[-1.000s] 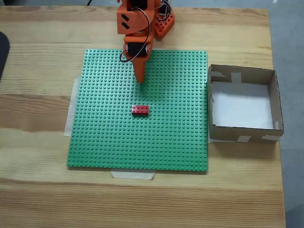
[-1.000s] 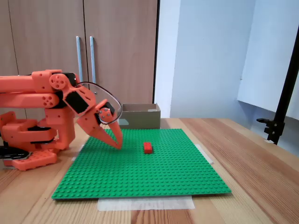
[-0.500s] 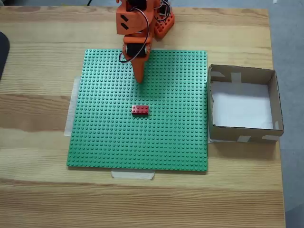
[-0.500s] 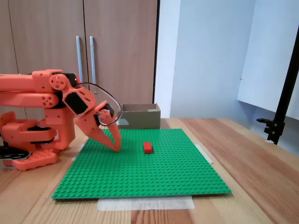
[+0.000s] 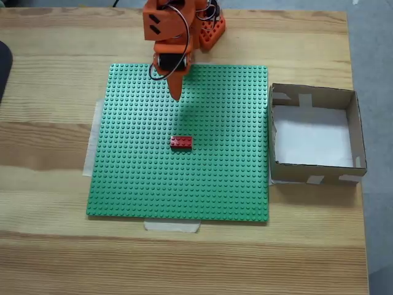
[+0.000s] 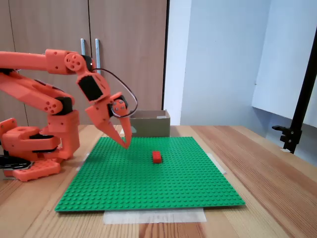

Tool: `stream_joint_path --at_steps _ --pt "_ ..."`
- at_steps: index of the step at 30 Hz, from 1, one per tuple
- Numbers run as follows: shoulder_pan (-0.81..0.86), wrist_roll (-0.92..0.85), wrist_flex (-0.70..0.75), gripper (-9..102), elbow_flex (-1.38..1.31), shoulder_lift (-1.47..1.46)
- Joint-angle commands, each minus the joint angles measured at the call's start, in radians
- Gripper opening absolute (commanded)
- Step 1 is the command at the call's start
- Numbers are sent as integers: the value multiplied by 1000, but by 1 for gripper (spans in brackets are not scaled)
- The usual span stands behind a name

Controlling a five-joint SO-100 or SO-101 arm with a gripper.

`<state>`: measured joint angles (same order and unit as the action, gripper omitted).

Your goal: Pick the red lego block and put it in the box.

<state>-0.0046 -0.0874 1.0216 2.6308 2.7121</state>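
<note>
The red lego block sits near the middle of the green baseplate; it also shows in the side fixed view as a small red lego block. My orange gripper hangs shut above the baseplate's far part, its tips pointing down, well short of the block and holding nothing. In the side fixed view the gripper is raised off the plate, left of the block. The brown cardboard box with a white floor stands right of the baseplate, and the box shows behind the plate.
The baseplate is taped to a wooden table. The arm's orange base sits beyond the plate's far edge. A black stand rises at the table's right side in the side fixed view.
The arm has lifted almost straight up, raising the shut gripper off the baseplate. The block and box have not moved.
</note>
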Motion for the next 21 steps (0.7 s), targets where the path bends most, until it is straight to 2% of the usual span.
stream_joint_path --at_steps 1,21 --pt "9 11 48 -1 -158 -117" --pt "23 35 272 -1 -750 -741"
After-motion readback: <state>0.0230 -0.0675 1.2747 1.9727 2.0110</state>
